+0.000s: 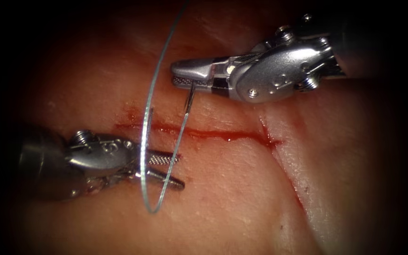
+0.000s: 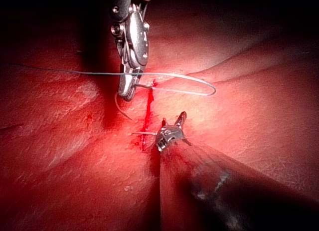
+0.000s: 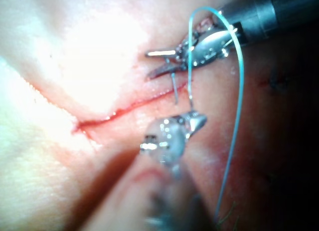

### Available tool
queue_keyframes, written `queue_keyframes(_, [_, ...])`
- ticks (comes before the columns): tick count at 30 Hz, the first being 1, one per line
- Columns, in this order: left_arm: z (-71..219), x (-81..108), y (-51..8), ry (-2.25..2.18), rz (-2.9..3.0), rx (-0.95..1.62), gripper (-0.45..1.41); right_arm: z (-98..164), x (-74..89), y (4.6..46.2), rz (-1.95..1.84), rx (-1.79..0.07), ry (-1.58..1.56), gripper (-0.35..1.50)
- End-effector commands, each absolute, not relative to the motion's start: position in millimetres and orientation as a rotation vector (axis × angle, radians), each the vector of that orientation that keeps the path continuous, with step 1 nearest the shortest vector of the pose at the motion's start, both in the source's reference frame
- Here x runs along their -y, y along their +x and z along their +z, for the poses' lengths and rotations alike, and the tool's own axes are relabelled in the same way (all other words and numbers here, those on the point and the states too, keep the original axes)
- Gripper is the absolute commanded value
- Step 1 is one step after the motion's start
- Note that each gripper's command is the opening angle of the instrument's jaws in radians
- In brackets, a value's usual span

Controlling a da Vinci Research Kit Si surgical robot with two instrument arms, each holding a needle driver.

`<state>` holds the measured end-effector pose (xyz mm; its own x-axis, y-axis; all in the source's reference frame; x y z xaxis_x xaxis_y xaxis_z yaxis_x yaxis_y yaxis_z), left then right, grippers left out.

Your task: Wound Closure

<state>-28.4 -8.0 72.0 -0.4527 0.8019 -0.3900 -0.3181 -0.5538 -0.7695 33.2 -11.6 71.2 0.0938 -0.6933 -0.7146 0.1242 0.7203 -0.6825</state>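
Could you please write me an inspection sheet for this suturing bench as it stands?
Surface: tissue with a horizontal cut and red fluid along it.
Job's things: needle hangs above the cut, not in the tissue; thread loops from it.
Clutter: nothing seen.
Grippers: right tool shut on the needle's end; left tool open, holding nothing.
Cables: nothing seen.
Surroundings: dark.

No readable text, label, brand, number or sign appears anywhere except a small character-like mark on each tool — none on the tissue.
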Motion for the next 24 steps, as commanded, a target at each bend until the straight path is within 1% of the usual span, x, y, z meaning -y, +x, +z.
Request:
queue_keyframes(1, [72.6,8.3,-28.9,-0.999,2.049,0.81,0.22,71.9,12.0,34.0,-0.653,-1.353,-0.522,-0.35])
queue_keyframes(24, [72.7,8.2,-28.6,-1.0,2.05,0.805,0.21,73.2,14.5,35.3,-0.574,-1.38,-0.449,-0.35])
